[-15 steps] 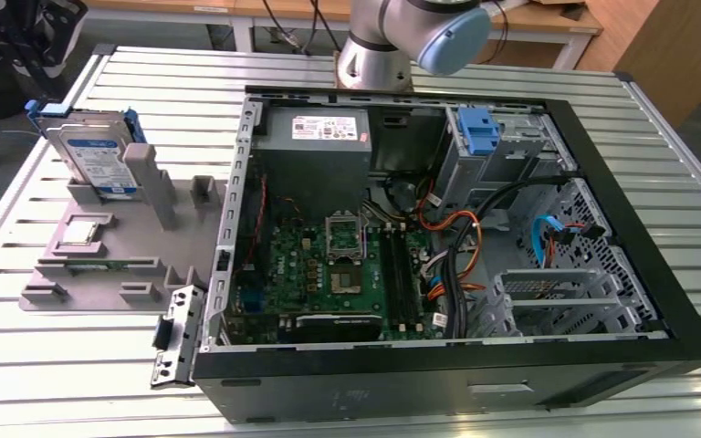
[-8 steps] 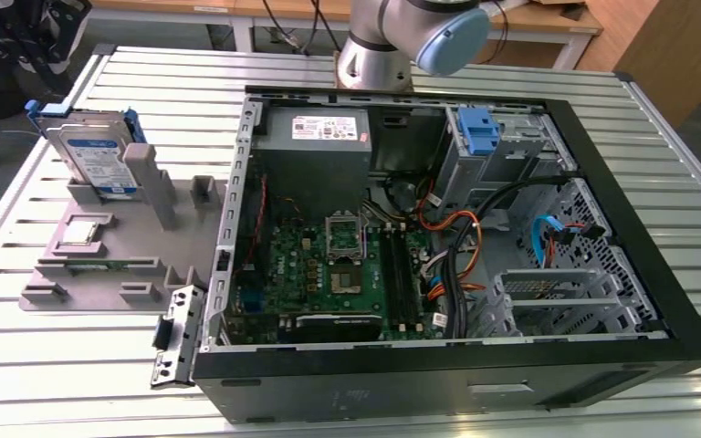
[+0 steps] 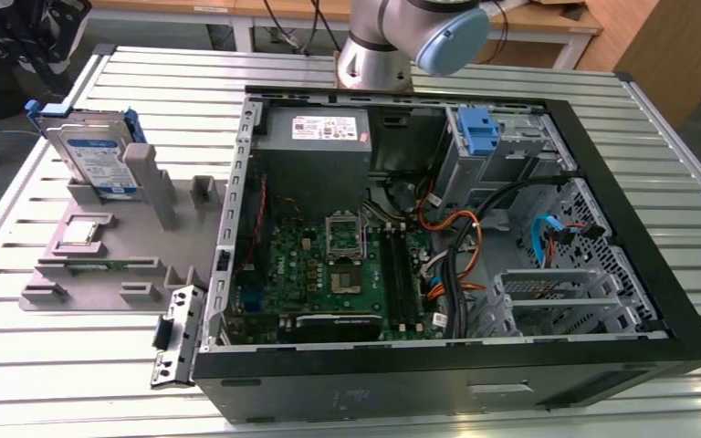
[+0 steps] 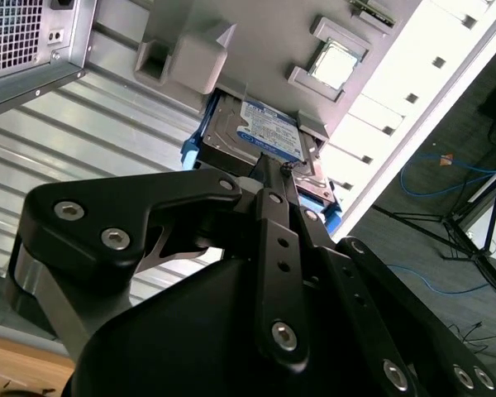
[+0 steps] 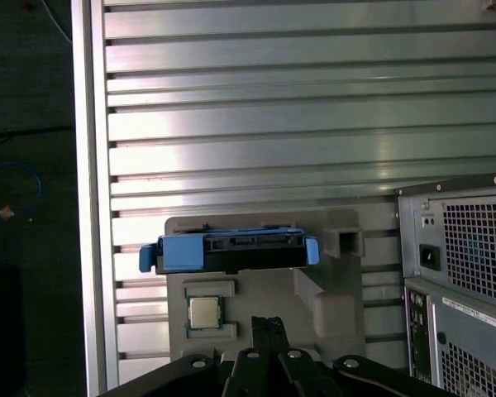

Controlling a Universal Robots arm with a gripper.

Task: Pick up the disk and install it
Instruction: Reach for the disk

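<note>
The disk [image 3: 92,155] stands upright in a grey holder [image 3: 131,251] on the slatted table, at the exterior view's left. It is a silver drive with a white-and-blue label in a blue carrier. In the first wrist view the disk [image 5: 230,251] appears edge-on, a short way beyond my gripper [image 5: 267,322]. In the second wrist view the disk [image 4: 269,132] lies just past the gripper [image 4: 273,165]. The black fingers are closed together with nothing between them, and they hang clear of the disk.
An open computer case [image 3: 624,210] takes up the exterior view's right, with an upright blue latch [image 3: 477,130] and a metal drive cage [image 3: 558,297] inside. A small silver chip [image 5: 204,313] sits in the holder near the disk. The table edge [image 5: 87,207] runs close by.
</note>
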